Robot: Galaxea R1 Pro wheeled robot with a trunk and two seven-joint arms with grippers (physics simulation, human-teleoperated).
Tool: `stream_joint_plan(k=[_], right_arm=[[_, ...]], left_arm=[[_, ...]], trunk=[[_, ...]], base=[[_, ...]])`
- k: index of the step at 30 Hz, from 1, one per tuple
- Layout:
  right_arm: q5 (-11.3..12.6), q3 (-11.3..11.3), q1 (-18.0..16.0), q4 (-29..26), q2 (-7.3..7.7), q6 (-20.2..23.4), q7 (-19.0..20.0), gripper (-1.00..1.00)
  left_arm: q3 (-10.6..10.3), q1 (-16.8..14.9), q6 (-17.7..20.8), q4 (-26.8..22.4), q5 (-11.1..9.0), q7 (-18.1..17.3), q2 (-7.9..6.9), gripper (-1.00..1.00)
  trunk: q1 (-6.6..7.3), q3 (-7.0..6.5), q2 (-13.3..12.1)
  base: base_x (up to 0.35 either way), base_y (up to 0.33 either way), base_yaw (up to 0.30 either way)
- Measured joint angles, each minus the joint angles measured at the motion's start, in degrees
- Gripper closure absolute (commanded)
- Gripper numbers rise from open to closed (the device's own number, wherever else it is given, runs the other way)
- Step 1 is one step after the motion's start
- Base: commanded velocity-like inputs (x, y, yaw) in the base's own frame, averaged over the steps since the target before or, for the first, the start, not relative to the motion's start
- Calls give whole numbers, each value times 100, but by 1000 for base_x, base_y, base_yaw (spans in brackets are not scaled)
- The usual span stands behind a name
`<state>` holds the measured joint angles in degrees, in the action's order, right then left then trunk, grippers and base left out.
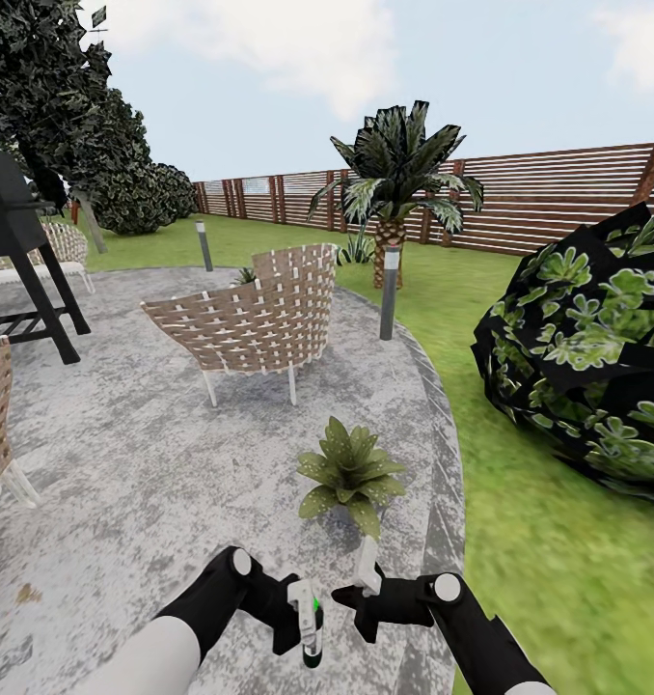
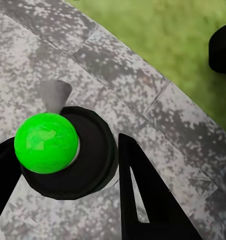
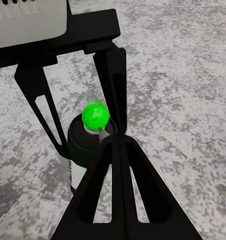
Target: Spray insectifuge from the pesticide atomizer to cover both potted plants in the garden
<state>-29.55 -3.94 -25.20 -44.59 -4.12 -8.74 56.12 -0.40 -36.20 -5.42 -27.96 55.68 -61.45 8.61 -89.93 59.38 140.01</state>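
We hold the pesticide atomizer (image 1: 311,623) in our left tool (image 1: 303,618), low at the front of the head view, above the stone patio (image 1: 153,463) of the garden. From the left wrist view the bottle (image 2: 68,152) sits between the two dark fingers (image 2: 143,195), its bright green top facing the camera; the fingers pinch it from both sides. Our right tool (image 1: 361,589) hangs just beside the bottle, its black fingers pressed together with nothing between them. In the right wrist view those closed fingers (image 3: 118,185) point toward the atomizer (image 3: 88,150), with the left tool (image 3: 78,115) framing the bottle behind them.

One potted plant (image 1: 351,473), a low rosette of speckled pointed leaves, stands on the patio just ahead of both tools, near the paving's curved edge where the lawn (image 1: 558,579) begins. A woven chair (image 1: 255,323) stands farther back, and behind it a second small rosette (image 1: 245,277) peeks out. A grey lamp post (image 1: 390,290) rises at the patio's rim, a palm (image 1: 395,183) beyond it, a large dark bush (image 1: 587,357) on the grass to the right, and a slatted wooden fence (image 1: 558,198) along the back.
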Motion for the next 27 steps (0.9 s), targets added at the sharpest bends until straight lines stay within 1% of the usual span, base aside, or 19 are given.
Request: stream_joint_plan(k=[8, 9, 10, 11, 13, 17, 27], right_arm=[[0, 0, 0, 0, -8, 0, 0, 100], [0, 0, 0, 0, -8, 1, 0, 100], [0, 0, 0, 0, -8, 2, 0, 100], [0, 0, 0, 0, -8, 3, 0, 100], [0, 0, 0, 0, -8, 3, 0, 100], [0, 0, 0, 0, -8, 2, 0, 100], [-1, 0, 0, 1, -7, -1, 0, 100]], left_arm=[[7, 0, 5, -31, -14, 11, 54, 100], [8, 0, 6, -37, -59, 11, 57, 100], [9, 0, 6, -41, -191, 11, 59, 100], [8, 0, 3, -43, -280, 12, 60, 100], [8, 0, 1, -42, -352, 14, 60, 100], [8, 0, 0, -38, -383, 15, 60, 100], [8, 0, -6, -33, -388, 17, 85, 100]], trunk=[[0, 0, 0], [0, 0, 0], [0, 0, 0], [0, 0, 0], [0, 0, 0], [0, 0, 0], [0, 0, 0]], base=[[0, 0, 0], [0, 0, 0], [0, 0, 0], [0, 0, 0], [0, 0, 0], [0, 0, 0], [0, 0, 0]])
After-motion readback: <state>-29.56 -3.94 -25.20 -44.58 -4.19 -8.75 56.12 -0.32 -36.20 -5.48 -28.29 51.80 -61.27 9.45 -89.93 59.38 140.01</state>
